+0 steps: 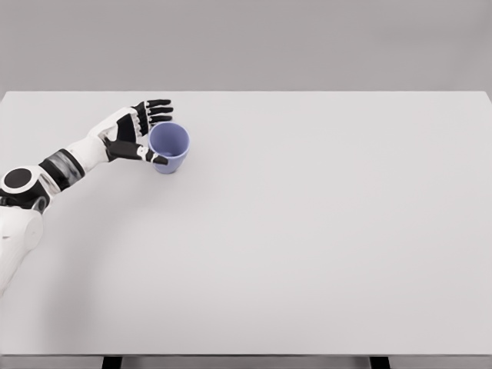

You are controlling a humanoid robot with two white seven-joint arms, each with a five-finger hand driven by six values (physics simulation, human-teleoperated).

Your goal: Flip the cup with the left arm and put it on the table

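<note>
left arm reaches across the table (307,246), hand (132,132) spread beside upright cup (169,147).

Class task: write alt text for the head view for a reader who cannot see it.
A white robot's left hand cups a blue cup standing mouth-up on a white table, fingers open around its left side. The arm enters from the lower left.

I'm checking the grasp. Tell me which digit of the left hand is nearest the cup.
The left hand's thumb: it lies along the cup's near side, while the four fingers spread farther back.
</note>
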